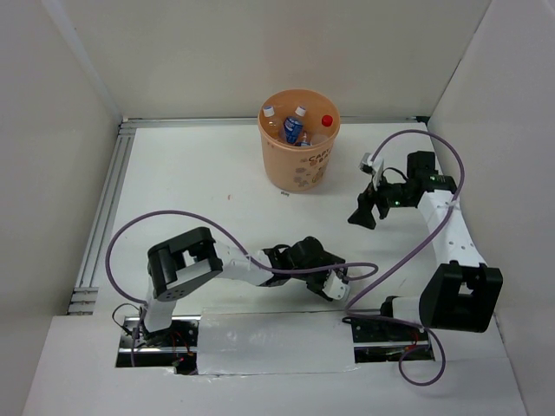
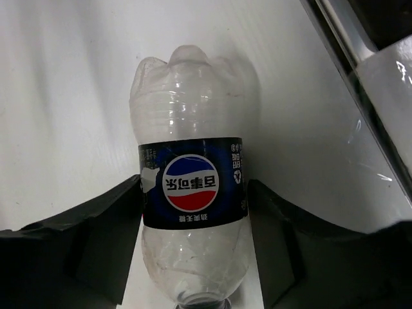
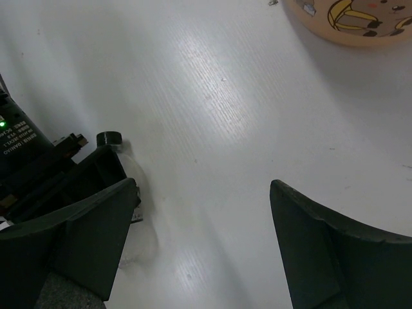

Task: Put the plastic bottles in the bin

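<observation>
Here, a blue-labelled bottle [image 2: 193,129] held at the near side of the bench [image 1: 199,182].
Left end effector [image 2: 193,190] grips it across its label; right end effector [image 3: 203,187] gapes wide; more bottles [image 1: 295,128] sit in the far bin [image 1: 299,173].

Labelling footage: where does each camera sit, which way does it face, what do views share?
Top: above and behind the bases, facing down on table, bin, left arm and right arm.
Left wrist: on its arm, facing along the left gripper, shut on a bottle.
Right wrist: on its arm, facing down past the open right gripper at the table.
Shared: both wrists see that bottle; top and right wrist see the bin.
</observation>
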Robot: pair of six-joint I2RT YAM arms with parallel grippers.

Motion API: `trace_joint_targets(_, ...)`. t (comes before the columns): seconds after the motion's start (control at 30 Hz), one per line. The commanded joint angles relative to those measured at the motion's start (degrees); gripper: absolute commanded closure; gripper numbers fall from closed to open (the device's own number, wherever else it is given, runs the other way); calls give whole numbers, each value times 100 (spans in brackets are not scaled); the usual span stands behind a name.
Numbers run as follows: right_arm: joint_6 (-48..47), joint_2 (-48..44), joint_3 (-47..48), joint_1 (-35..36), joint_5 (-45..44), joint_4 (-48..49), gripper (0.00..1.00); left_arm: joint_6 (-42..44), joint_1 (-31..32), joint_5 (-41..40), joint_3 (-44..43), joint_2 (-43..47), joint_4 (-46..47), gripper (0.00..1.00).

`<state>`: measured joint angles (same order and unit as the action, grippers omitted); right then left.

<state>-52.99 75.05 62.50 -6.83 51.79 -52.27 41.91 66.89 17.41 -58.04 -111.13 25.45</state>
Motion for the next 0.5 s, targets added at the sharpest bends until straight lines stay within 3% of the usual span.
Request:
trace_joint_targets(0.0, -45, -245, -19, -142, 235, -205, 9, -253, 26, 96, -225, -84, -57, 34)
trace_joint_targets(0.03, -45, -297, -19, -204, 235, -205, 9, -384, 26, 96, -225, -84, -241, 42)
trace_joint_targets(0.07, -45, -298, -71, -205, 235, -205, 9, -385, 26, 96, -138, -32, -303, 55)
trace_joint_targets(0.13, -97, -367, -141, -345, 297, -205, 9, -621, 26, 96, 160, 223, -304, 66)
trace_joint_targets(0.3, 376, -508, -281, -460, 411, 443, 9, -1342, -97, -211, 802, 1092, -391, 73)
trace_joint_targets(0.47, 773, -772, -484, -512, 288, 824, 10, -2379, -571, -774, 813, 2286, -953, 81)
